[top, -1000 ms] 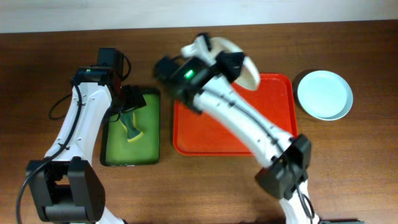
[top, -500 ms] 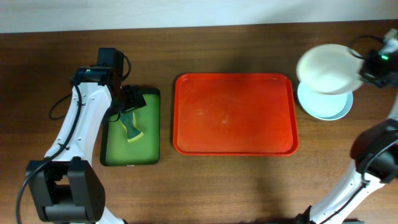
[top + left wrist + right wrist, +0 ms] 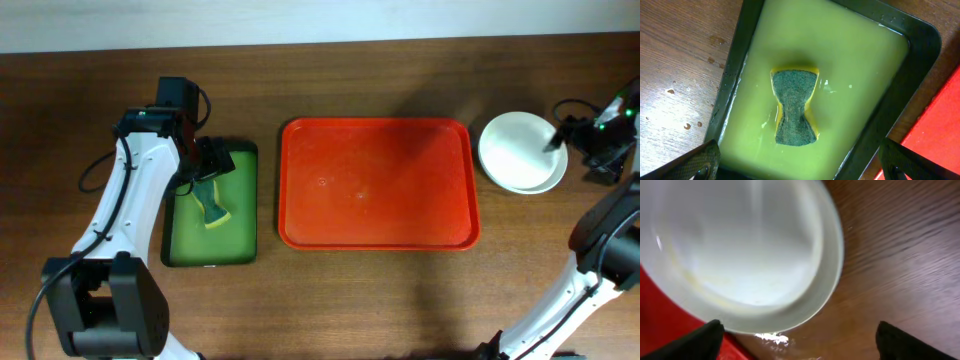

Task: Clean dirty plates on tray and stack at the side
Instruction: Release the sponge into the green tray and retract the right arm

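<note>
The red tray lies in the middle of the table with no plates on it. To its right, on the wood, the plates sit stacked: a white plate on top, and the pale rim of another plate showing under it. My right gripper hovers at the stack's right edge, open and holding nothing. In the right wrist view the white plate fills the upper left, ahead of the open right gripper. My left gripper stands open above a sponge.
A narrow green tray with a black rim lies left of the red tray, holding greenish liquid and the yellow-and-green sponge. A red tray corner shows beside the stack. A small wet patch glints on the wood.
My right arm swung from the red tray's far edge to the right with the white plate, laid it on the pale plate and opened. The left arm has not moved.
</note>
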`<state>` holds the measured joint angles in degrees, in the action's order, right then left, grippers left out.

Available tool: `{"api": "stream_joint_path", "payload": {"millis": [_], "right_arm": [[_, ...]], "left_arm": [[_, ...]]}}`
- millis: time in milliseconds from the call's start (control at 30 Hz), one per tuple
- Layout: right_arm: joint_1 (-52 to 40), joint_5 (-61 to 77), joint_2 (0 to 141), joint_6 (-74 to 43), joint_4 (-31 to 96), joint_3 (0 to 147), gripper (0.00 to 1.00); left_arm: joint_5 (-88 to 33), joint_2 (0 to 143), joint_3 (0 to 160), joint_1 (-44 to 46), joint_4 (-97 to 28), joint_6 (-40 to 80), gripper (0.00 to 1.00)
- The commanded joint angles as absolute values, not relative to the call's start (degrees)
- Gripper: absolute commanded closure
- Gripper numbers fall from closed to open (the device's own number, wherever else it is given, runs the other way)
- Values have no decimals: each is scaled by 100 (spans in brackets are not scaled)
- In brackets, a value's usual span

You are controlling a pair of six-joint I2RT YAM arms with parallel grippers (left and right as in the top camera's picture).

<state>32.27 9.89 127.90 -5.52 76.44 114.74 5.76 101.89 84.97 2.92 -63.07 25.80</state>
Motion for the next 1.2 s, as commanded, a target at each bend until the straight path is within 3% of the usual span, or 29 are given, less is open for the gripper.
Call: {"api": "stream_joint_path", "payload": {"millis": [0, 200, 300, 467, 533, 833, 900, 1167], "right_arm": [[3144, 1094, 12110, -648, 8285, 11458, 1], [2884, 1332, 10530, -464, 9581, 11430, 1], [2211, 1334, 9052, -373, 9732, 11214, 1], [-134, 1332, 6460, -344, 9732, 10289, 2], [-541, 1330, 6025, -344, 9732, 10269, 2], [-631, 1109, 5363, -322, 9708, 9900, 2], [-631, 860, 4928, -320, 9203, 9054, 2], [-137, 915, 1052, -23, 4619, 3531, 1]], "left_arm": [[519, 10079, 8571, 272, -6309, 2563, 1], [517, 10079, 8571, 272, -6309, 2565, 1], [519, 10079, 8571, 272, -6309, 2565, 1], [519, 10079, 8571, 272, -6309, 2565, 1], [519, 10079, 8571, 272, -6309, 2565, 0], [517, 10079, 8571, 272, -6309, 2565, 1], [519, 10079, 8571, 272, -6309, 2565, 1], [519, 10079, 8571, 272, -6309, 2565, 1]]}}
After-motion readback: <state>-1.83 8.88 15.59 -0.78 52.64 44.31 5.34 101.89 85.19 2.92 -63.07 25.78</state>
